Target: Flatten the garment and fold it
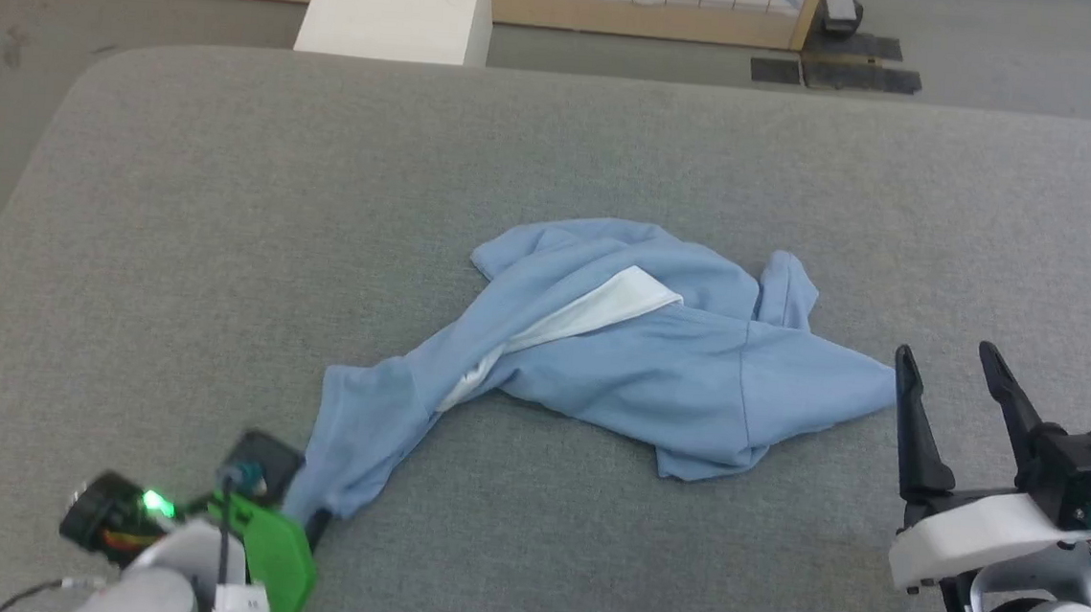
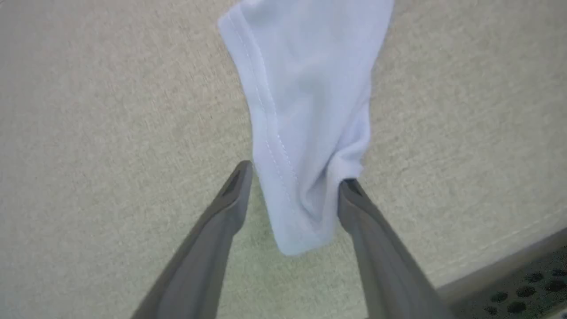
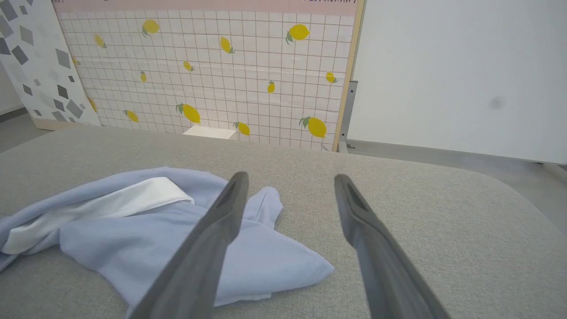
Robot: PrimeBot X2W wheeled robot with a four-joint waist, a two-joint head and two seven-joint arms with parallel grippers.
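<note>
Cloth this thin looked light, limp and apt to slide, so a pinch on a stitched hem or sleeve edge seemed safer than one on loose folds. The garment [image 1: 638,360] lay crumpled at the middle of the grey padded top [image 1: 225,226], its white collar [image 1: 603,310] showing and one stitched corner [image 2: 305,133] trailing toward 7 o'clock. That corner lay between the fingers of the left gripper [image 2: 296,177], whose jaws stood spread and clamped nothing. At 4 o'clock of the garment, the right gripper [image 1: 944,349] stood wide apart and empty, near the cloth's pointed end but not touching it.
</note>
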